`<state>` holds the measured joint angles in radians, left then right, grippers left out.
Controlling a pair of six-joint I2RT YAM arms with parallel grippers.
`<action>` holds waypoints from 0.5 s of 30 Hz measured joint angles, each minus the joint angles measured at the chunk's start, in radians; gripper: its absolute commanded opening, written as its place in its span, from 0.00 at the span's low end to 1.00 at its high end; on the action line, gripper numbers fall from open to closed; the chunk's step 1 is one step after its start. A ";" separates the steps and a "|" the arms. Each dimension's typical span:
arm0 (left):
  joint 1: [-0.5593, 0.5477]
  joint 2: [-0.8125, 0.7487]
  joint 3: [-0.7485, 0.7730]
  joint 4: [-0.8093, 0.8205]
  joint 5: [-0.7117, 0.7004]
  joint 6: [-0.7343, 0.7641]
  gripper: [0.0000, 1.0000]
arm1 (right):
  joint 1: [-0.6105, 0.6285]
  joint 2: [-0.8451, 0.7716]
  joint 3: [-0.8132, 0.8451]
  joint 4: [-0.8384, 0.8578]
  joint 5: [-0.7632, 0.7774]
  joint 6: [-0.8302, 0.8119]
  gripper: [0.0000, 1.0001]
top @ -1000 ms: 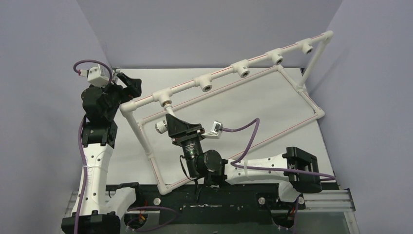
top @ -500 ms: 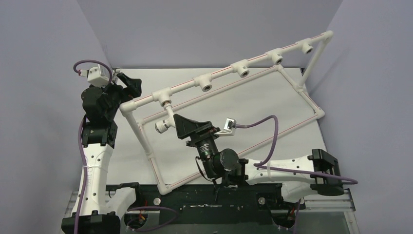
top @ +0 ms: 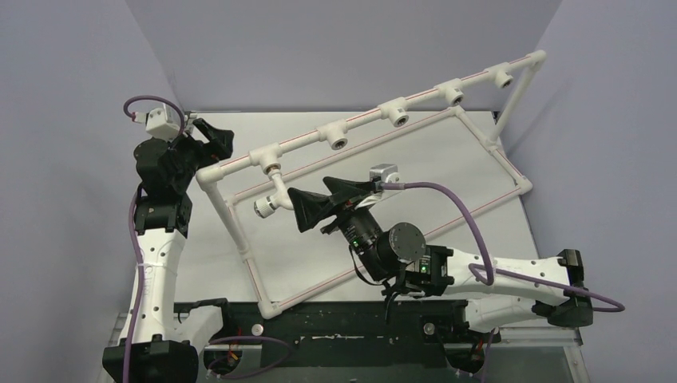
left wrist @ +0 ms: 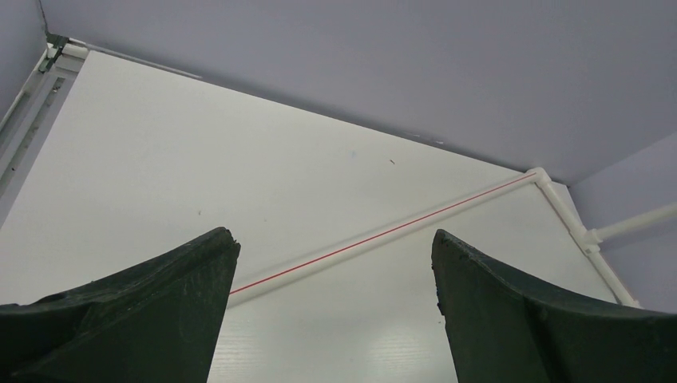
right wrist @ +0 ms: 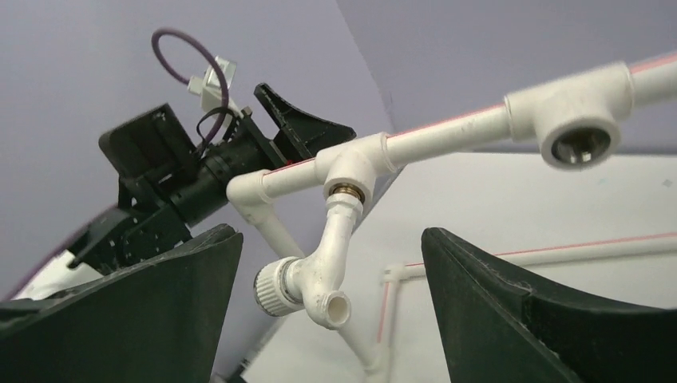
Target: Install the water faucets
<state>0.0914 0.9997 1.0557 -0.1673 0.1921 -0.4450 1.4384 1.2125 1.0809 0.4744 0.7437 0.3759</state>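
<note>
**Top view:** The water faucet hangs from the leftmost tee of the pipe frame. Its long axis slants down toward the near-left, with the knob at the low end. Your right gripper sits just beside it on the right and is the nearer tool. The left gripper waits past the frame's corner. Compared with a second ago, the right arm has swung out to the right and the wrist has rolled, while the faucet has kept its place.

**Left wrist:** The left gripper has its fingers spread with nothing between them. Beyond lie the table and a red-striped pipe.

**Right wrist:** The right gripper has its fingers wide apart. The water faucet is dead ahead, its brass thread seated in the tee. It appears untouched, though the depth is hard to judge.
</note>
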 measured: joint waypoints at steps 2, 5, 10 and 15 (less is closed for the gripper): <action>0.001 0.005 0.000 0.000 0.008 -0.003 0.89 | 0.000 0.001 0.065 -0.075 -0.048 -0.118 0.86; 0.001 0.008 0.000 0.001 0.022 -0.010 0.89 | 0.000 0.014 0.186 -0.203 -0.118 -0.291 0.86; 0.001 0.019 0.000 0.007 0.048 -0.023 0.88 | 0.010 0.063 0.359 -0.384 -0.211 -0.587 0.86; 0.001 0.033 0.000 0.007 0.063 -0.025 0.88 | 0.062 0.122 0.396 -0.523 -0.252 -0.935 0.87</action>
<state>0.0925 1.0328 1.0557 -0.1600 0.2546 -0.4698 1.5002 1.3350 1.4769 -0.0483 0.4919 -0.5594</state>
